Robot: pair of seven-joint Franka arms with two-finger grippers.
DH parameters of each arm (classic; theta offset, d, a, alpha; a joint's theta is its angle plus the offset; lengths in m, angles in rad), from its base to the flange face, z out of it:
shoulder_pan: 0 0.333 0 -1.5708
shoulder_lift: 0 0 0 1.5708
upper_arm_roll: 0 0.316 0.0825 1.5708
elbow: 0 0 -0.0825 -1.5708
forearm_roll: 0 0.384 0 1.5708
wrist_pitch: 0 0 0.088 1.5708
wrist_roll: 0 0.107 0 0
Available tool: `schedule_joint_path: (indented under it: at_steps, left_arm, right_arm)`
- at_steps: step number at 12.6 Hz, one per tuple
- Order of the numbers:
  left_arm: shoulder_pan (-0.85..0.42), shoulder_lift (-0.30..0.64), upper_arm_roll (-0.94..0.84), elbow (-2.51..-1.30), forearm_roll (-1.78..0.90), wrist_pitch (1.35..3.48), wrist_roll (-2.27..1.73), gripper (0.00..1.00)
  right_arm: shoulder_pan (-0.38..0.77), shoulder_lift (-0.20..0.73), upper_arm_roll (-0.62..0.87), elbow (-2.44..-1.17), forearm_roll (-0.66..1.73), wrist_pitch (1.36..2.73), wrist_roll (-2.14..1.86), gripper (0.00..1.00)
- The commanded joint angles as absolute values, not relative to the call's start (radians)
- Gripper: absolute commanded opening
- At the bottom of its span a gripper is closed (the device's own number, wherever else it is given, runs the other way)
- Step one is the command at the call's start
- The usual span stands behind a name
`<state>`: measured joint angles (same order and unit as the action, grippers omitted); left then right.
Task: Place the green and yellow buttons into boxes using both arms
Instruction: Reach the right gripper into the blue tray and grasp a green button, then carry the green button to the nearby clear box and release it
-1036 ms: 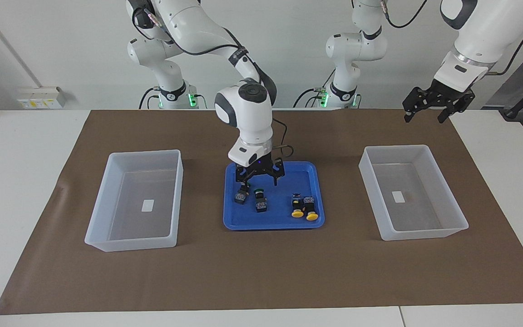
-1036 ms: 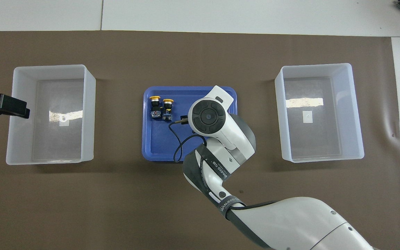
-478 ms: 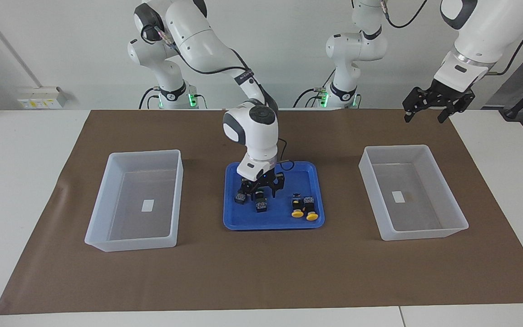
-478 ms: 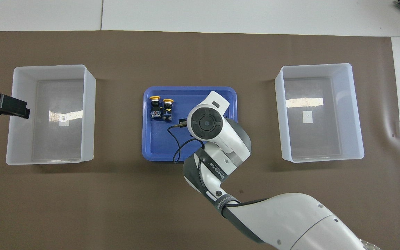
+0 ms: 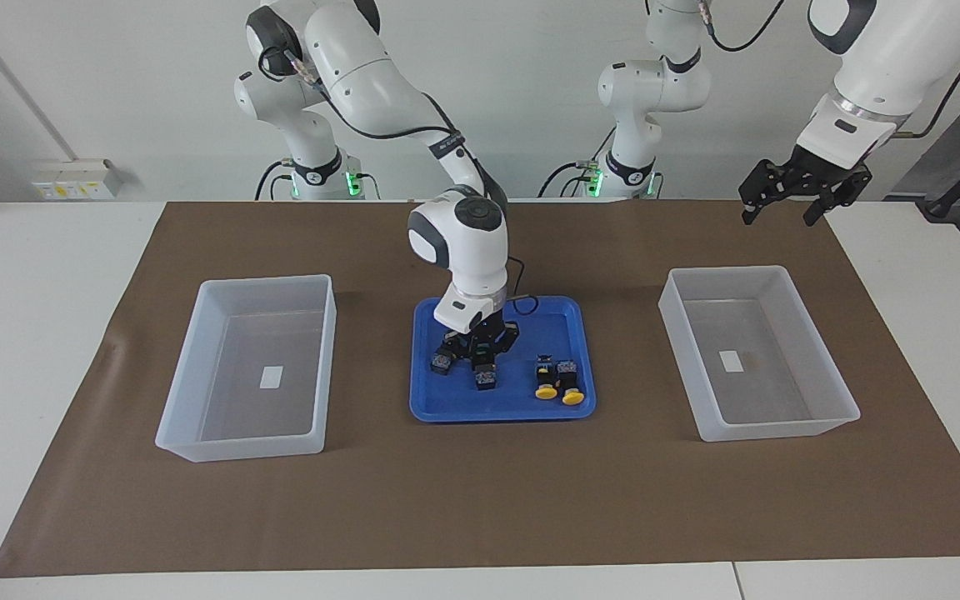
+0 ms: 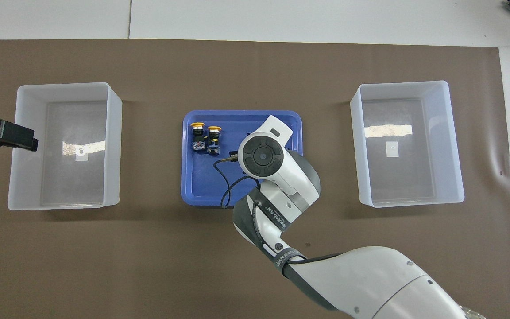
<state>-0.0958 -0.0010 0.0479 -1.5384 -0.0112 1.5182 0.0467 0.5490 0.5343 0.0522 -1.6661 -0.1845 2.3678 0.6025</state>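
Observation:
Two yellow buttons lie side by side in the blue tray, toward the left arm's end; they also show in the overhead view. One green button lies free toward the right arm's end of the tray. My right gripper is down in the tray, shut on the other green button, whose black body pokes out below the fingers. In the overhead view the right arm hides both green buttons. My left gripper is open and empty, raised beside the box at its end, waiting.
Two clear plastic boxes flank the tray, one at the right arm's end and one at the left arm's end, each holding only a white label. Two slimmer white arms with green-lit bases stand at the robots' edge.
My right gripper has dropped lower into the tray and its fingers have drawn in around the green button. My left arm has not moved.

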Motion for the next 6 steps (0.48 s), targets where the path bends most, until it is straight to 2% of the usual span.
schedule_joint_path:
  at_steps: [1, 4, 6]
  left_arm:
    - [-0.089, -0.020, 0.046, -1.554, -0.029, 1.509, 0.038, 1.00]
    - [-0.089, -0.020, 0.046, -1.554, -0.029, 1.509, 0.038, 1.00]
    - [-0.089, -0.020, 0.046, -1.554, -0.029, 1.509, 0.038, 1.00]
  right_arm:
    - [0.511, 0.459, 0.049, -1.624, -0.198, 2.286, 0.629, 0.00]
    - [0.404, 0.341, 0.049, -1.629, -0.196, 2.198, 0.574, 0.00]
    - [0.312, 0.305, 0.049, -1.634, -0.196, 2.152, 0.447, 0.00]
